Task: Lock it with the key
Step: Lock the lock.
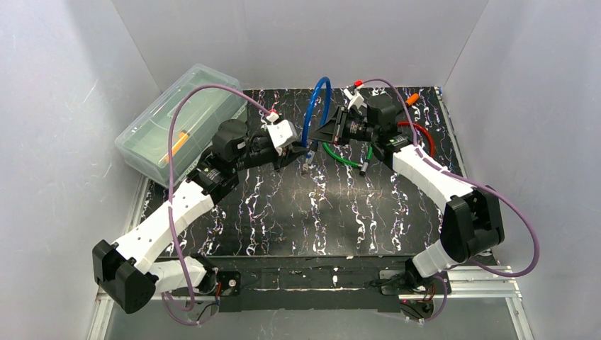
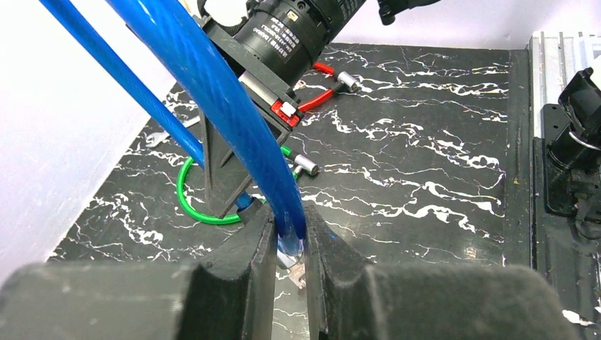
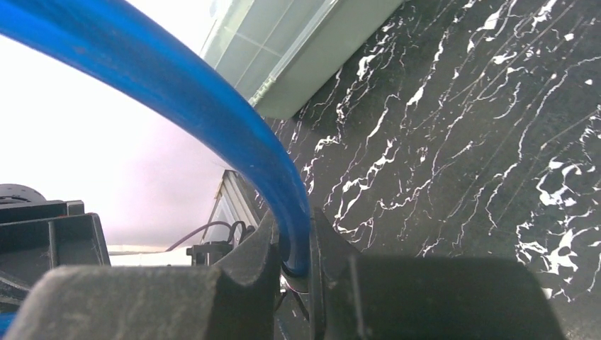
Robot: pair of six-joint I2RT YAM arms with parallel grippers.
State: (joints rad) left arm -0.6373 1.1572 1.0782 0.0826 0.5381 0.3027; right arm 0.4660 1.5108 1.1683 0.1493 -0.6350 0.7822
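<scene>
Two tools pinch the blue plastic-coated cable lock (image 1: 318, 106), the left tool (image 2: 290, 244) on one end and the right tool (image 3: 292, 258) on the other, above the black marbled desk (image 1: 298, 212). The cable looks springy and slippery; I would grip near the ends.

A black tabletop (image 1: 312, 212) veined with white is enclosed by plain white walls (image 1: 57, 106) at nine, twelve and three o'clock. An aluminium rail (image 1: 482, 283) is seen along the near edge, toward five o'clock. The scene is evenly lit, and soft grey shadows are cast in the wall corners.
</scene>
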